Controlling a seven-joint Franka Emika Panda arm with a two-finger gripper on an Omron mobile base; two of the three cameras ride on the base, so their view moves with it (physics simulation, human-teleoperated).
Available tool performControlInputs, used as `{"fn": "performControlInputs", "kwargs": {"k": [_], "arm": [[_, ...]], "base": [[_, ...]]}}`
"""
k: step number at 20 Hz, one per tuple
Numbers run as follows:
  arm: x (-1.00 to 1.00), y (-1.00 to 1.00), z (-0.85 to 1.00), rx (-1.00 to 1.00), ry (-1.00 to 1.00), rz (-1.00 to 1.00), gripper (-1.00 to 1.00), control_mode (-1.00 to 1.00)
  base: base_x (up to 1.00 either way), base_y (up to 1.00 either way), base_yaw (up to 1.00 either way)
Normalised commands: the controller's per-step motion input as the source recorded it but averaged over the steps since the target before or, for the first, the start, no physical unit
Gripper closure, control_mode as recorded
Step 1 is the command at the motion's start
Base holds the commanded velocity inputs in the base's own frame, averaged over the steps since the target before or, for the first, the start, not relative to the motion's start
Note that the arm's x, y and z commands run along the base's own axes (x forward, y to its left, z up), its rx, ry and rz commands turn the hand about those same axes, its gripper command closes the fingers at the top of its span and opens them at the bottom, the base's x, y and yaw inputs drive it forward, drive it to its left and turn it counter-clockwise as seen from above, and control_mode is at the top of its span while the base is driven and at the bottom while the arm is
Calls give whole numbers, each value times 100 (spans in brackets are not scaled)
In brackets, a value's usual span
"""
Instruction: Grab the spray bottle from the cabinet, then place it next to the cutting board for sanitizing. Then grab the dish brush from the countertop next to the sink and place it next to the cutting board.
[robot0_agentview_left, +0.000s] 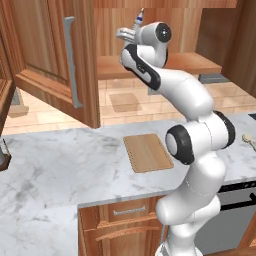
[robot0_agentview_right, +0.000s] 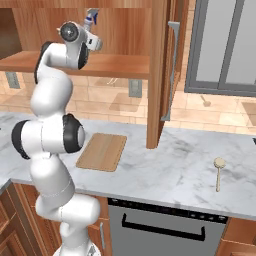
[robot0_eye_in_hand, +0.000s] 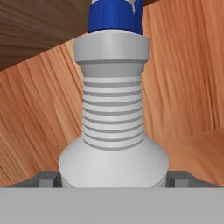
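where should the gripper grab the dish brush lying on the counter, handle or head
Probably the handle. The dish brush lies flat on the countertop, round head at the far end and thin straight handle running toward the front edge. A grip from straight above, jaws closing across mid-handle, suits that narrow shaft; the disc head looks too wide and low. The gripper is at the spray bottle now.

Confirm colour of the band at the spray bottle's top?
Blue, above a ribbed grey neck on the spray bottle; the hand view shows it best.
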Motion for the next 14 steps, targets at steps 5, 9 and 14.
{"fn": "performControlInputs", "kwargs": {"k": [5,9,14], "arm": [[-38,0,0,0,-10,-2,100,-100],[-67,-2,0,1,-9,-5,100,-100],[-86,-17,-6,12,-9,-8,100,-100]], "base": [[0,0,0],[0,0,0],[0,0,0]]}}
